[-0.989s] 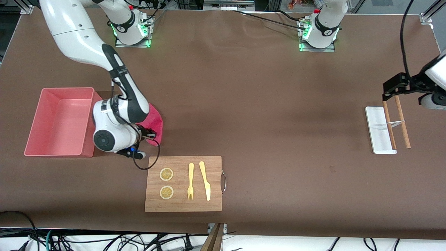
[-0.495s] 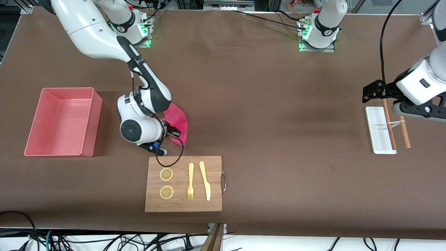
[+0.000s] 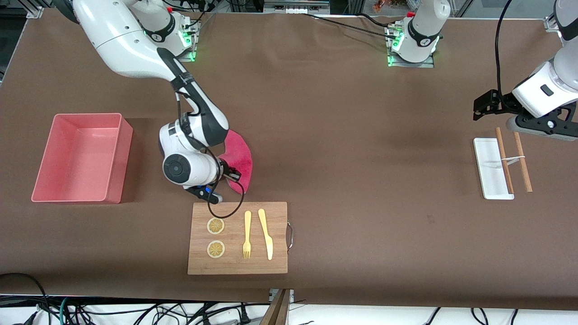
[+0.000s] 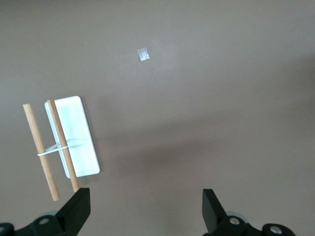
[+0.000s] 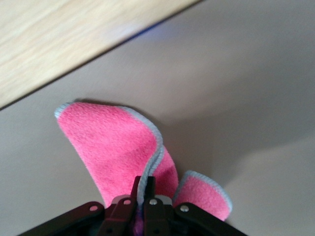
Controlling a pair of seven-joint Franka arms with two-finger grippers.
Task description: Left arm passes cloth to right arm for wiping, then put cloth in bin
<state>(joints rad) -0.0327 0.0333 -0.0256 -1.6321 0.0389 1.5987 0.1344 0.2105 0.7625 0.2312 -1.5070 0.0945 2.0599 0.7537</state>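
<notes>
The pink cloth (image 3: 238,155) with a grey edge is pinched in my right gripper (image 3: 230,174), which is shut on a fold of it. The cloth hangs from the jaws down to the brown tabletop, beside the wooden cutting board's (image 3: 237,264) edge that faces the robots. The right wrist view shows the cloth (image 5: 110,147) curling out from my right gripper (image 5: 145,184), with the board (image 5: 59,44) close by. The salmon bin (image 3: 76,158) stands empty at the right arm's end. My left gripper (image 3: 482,108) is open and empty over bare table by the white tray (image 3: 487,167).
On the cutting board lie two lemon slices (image 3: 216,225), a yellow fork (image 3: 247,234) and a yellow knife (image 3: 266,234). Two tied wooden sticks (image 3: 521,158) lie along the white tray's edge; the left wrist view shows the tray (image 4: 74,132) and sticks (image 4: 42,152).
My right arm has carried the cloth from beside the bin toward the table's middle. My left arm has come down a little near the tray and sticks.
</notes>
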